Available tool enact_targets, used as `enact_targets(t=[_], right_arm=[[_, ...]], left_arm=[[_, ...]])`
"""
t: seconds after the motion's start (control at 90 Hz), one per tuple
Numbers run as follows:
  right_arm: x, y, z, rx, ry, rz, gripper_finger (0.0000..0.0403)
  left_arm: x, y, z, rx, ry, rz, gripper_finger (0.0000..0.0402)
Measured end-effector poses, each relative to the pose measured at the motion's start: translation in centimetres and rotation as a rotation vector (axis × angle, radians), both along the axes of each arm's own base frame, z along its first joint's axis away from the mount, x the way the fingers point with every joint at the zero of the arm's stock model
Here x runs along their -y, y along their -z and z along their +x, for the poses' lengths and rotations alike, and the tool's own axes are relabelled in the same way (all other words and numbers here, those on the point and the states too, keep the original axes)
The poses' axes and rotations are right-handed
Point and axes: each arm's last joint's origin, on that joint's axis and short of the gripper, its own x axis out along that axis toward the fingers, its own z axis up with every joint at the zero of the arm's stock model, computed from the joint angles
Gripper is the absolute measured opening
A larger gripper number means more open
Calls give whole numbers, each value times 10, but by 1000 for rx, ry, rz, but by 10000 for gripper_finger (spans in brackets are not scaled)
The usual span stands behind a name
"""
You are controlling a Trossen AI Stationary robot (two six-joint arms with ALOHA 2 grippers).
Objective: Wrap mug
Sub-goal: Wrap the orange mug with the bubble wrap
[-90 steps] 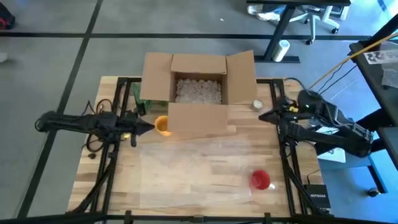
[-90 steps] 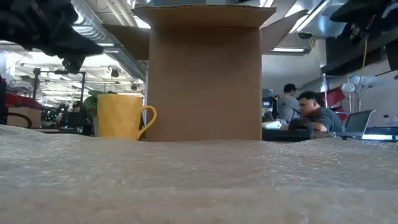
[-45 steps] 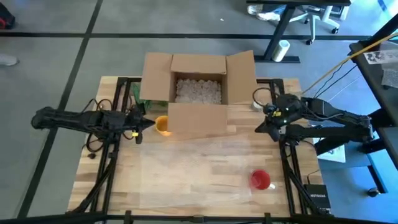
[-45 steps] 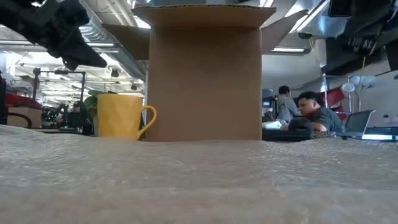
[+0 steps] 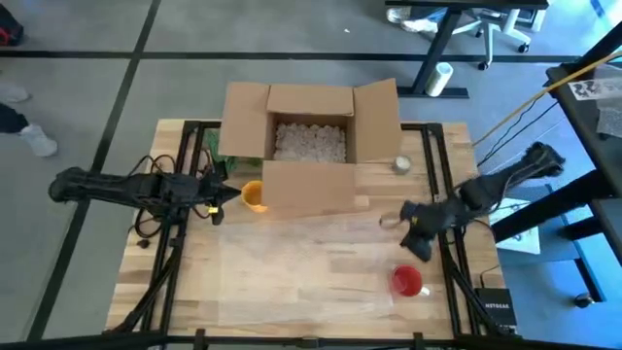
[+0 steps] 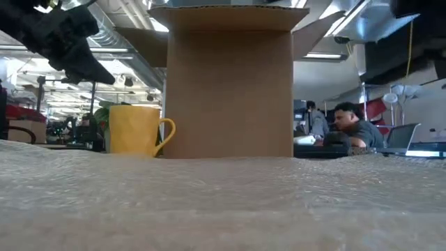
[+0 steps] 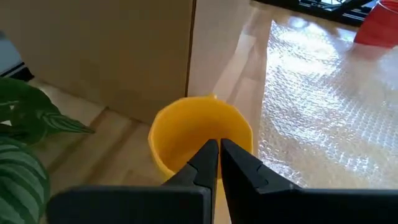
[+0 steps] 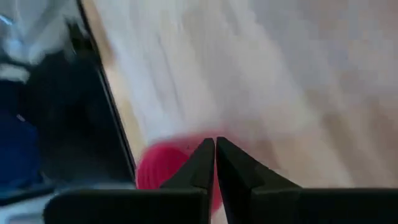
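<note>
- Now the left gripper [image 5: 231, 195], fingers pressed together, hovers just beside the yellow mug [image 5: 253, 195] standing upright by the cardboard box [image 5: 309, 146].
- Right gripper [image 5: 420, 249], fingers likewise closed, hangs farther off, near the red cup [image 5: 406, 282].

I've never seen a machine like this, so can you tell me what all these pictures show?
It is a robot with two dark arms at a wooden table. One picture looks down from above, one looks along the tabletop, and two come from small cameras on the arms' wrists. The left hand is shut, right by a yellow mug. The right hand is shut too, just above a red cup. Neither hand holds anything. Behind the mug stands an open cardboard box with white filling. A clear sheet of bubble wrap lies on the table.
</note>
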Motion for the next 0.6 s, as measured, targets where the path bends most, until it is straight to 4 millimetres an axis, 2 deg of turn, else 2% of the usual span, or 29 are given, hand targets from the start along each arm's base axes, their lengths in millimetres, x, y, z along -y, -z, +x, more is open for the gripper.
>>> enact_targets(t=[0.111,0.378,0.6], right_arm=[[-17,6,-5,-49,3,-28,3],[-38,-2,-14,64,99,-19,6],[-47,4,-10,41,133,-12,72]], left_arm=[[0,0,0,0,0,1,0],[0,0,0,4,-9,-15,0],[0,1,0,3,-22,-12,0]])
